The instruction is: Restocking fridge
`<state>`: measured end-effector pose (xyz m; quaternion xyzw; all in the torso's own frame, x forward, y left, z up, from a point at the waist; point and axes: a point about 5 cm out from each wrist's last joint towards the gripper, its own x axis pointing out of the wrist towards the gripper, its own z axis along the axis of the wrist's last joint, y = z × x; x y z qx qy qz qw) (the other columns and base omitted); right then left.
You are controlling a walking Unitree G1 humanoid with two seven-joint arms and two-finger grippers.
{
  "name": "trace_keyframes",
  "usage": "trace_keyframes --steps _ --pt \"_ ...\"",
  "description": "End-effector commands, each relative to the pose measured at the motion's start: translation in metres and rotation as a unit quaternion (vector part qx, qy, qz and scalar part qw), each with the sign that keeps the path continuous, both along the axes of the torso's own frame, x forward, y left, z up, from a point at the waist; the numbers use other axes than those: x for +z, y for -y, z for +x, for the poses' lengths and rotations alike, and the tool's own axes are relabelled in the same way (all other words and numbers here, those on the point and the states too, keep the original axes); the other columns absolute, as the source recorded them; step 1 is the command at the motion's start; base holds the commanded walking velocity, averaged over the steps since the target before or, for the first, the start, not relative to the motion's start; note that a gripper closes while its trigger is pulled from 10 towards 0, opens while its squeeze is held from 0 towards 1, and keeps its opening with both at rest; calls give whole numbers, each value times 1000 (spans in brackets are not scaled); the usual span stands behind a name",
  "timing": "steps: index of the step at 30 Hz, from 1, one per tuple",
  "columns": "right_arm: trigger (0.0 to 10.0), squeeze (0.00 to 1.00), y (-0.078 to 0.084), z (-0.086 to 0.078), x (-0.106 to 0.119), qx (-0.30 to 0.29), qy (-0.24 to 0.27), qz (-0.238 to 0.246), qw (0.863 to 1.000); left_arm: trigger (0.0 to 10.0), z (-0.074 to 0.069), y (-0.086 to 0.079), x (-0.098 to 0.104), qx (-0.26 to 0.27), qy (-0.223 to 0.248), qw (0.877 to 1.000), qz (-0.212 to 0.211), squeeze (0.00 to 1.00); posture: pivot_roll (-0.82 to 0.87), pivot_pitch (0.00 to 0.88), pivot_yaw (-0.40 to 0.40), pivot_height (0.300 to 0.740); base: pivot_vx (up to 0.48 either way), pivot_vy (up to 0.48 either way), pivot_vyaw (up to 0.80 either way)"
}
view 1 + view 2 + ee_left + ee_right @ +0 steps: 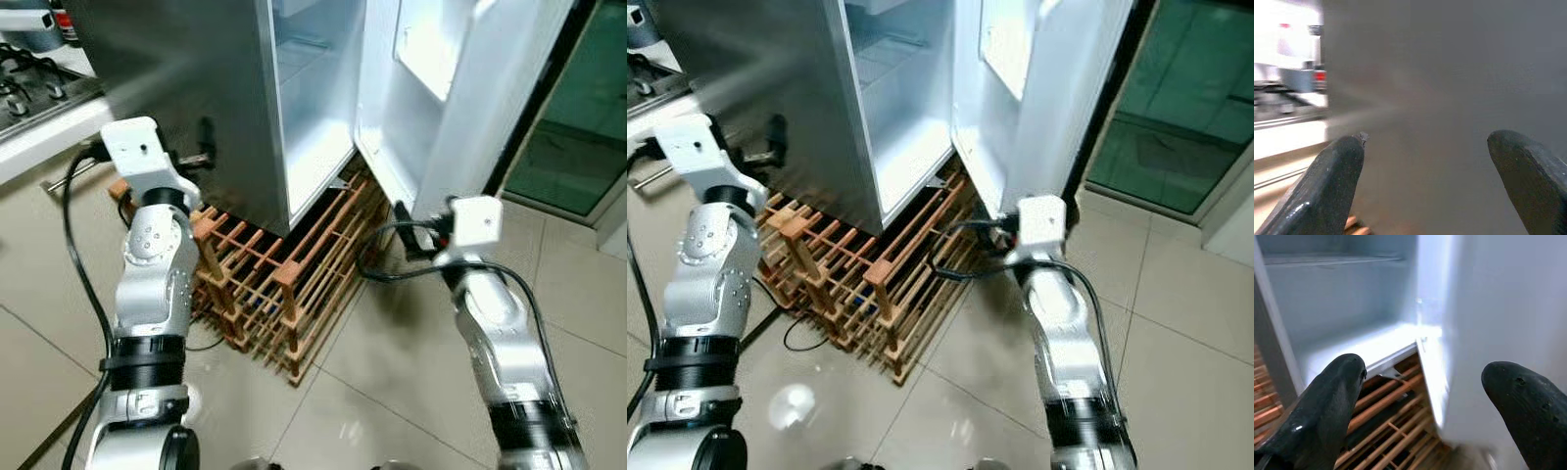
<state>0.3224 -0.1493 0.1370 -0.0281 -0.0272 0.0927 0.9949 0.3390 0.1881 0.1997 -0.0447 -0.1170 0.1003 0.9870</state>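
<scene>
fridge (196, 88) is standing at the far middle of the scene on a wooden slatted rack (284, 274), its grey side wall facing the robot and its white inside showing bare shelves. fridge door (460, 88) is hanging open to the right, its lower edge reaching down toward the rack. right gripper (1425, 396) is hovering low, just near the bottom corner of the door, its two black fingers spread apart with nothing between them; past them the wrist view is showing the fridge's white floor and the rack's slats. left gripper (1425, 171) is pointing at the grey side wall on the left, its fingers also parted and holding nothing. a stove (29, 83) is sitting at the far left, and pale floor tiles (372, 392) are lying near the robot.
</scene>
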Motion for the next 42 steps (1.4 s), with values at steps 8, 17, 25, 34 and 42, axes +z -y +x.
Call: trace_keyframes --steps 8,17,25,34,42 --pt "10000 0 13 44 22 -1 16 -32 999 10000 -9 -12 -16 53 -34 997 32 0 9 0 -10 740 0 0 0" --pt "10000 0 55 59 34 -61 27 -82 994 10000 -19 -35 -6 65 -41 994 75 0 65 30 81 740 0 0 0" --pt "10000 0 168 26 29 -247 -5 -204 947 10000 -8 -15 -7 8 -55 996 73 0 2 30 139 740 0 0 0" --pt "10000 0 135 19 40 -198 82 -88 973 10000 4 1 -16 -9 -70 996 49 0 -67 0 117 740 0 0 0" --pt "10000 0 29 25 7 -58 55 13 997 10000 1 -17 -32 21 -87 996 25 0 -48 0 72 740 0 0 653"
